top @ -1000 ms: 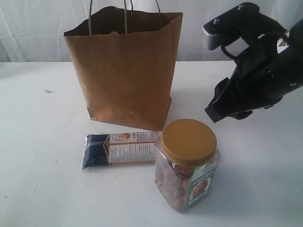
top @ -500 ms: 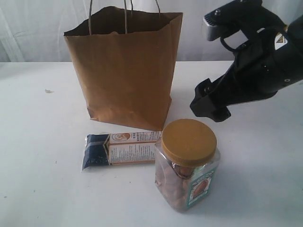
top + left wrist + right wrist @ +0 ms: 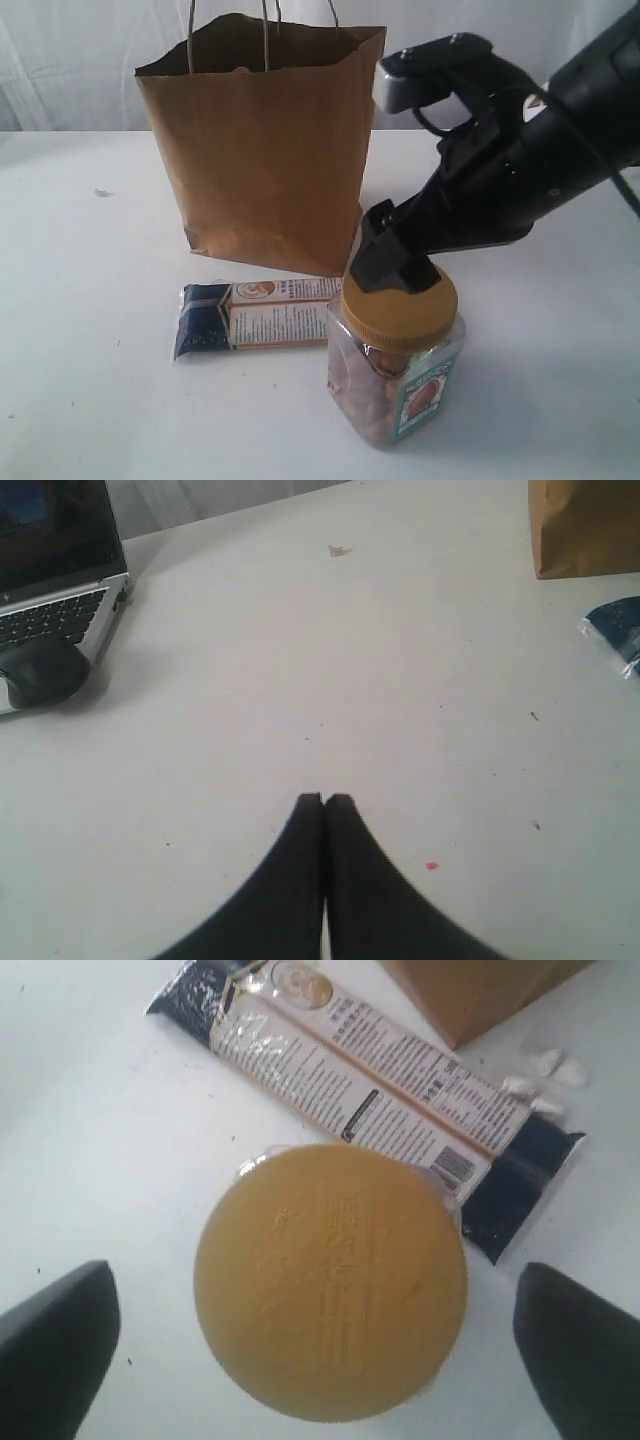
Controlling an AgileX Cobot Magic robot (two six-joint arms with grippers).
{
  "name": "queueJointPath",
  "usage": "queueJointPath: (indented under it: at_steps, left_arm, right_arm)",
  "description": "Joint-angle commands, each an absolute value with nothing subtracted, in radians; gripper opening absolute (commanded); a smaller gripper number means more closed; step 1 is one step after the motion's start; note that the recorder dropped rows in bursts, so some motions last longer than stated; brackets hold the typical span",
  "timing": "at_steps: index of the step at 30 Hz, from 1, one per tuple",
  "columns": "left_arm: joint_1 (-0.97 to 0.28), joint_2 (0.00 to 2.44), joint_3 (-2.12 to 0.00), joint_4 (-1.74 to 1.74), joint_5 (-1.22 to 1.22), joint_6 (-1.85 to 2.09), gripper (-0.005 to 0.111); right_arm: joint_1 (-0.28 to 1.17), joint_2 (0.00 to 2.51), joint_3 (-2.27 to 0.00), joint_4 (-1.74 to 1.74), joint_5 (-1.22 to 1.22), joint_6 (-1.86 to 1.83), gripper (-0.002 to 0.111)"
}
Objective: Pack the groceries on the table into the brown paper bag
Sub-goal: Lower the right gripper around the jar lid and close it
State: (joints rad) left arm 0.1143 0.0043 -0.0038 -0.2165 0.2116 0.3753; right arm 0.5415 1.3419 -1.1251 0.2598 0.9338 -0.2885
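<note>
The brown paper bag [image 3: 260, 140] stands upright at the back of the white table [image 3: 80, 300]. In front of it lies a long navy-orange packet [image 3: 250, 315]. Beside that stands a clear jar [image 3: 400, 390] with a mustard-yellow lid [image 3: 415, 315]. My right gripper [image 3: 395, 265] hangs just above the lid, open. In the right wrist view its fingers [image 3: 60, 1335] stand wide on either side of the lid [image 3: 330, 1280], apart from it, with the packet [image 3: 370, 1090] beyond. My left gripper [image 3: 324, 800] is shut on nothing, low over bare table, out of the exterior view.
A laptop [image 3: 55, 570] and a dark mouse [image 3: 40, 670] lie at the table's far edge in the left wrist view. A corner of the bag [image 3: 585, 525] and the packet's navy end [image 3: 615, 630] show there too. White curtains hang behind the table.
My right arm has swung down and to the left, from beside the bag to directly over the jar's lid. Its jaws have spread wide. The left gripper has stayed shut.
</note>
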Motion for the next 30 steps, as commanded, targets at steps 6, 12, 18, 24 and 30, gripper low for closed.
queueJointPath:
  at_steps: [6, 12, 18, 24, 30]
  left_arm:
    - [0.116, 0.0, 0.0, -0.219, 0.209, 0.375, 0.0]
    - [0.116, 0.0, 0.0, -0.219, 0.209, 0.375, 0.0]
    - [0.116, 0.0, 0.0, -0.219, 0.209, 0.375, 0.0]
    - [0.116, 0.0, 0.0, -0.219, 0.209, 0.375, 0.0]
    - [0.116, 0.0, 0.0, -0.219, 0.209, 0.375, 0.0]
  right_arm:
    - [0.552, 1.482, -1.196, 0.213, 0.961, -0.304, 0.105]
    - [0.552, 1.527, -1.197, 0.2, 0.972, -0.313, 0.105]
    - [0.552, 1.554, -1.197, 0.238, 0.986, -0.315, 0.105]
    - [0.552, 1.562, -1.197, 0.277, 0.995, -0.355, 0.105]
    - [0.552, 1.556, -1.221, 0.275, 1.007, -0.355, 0.105]
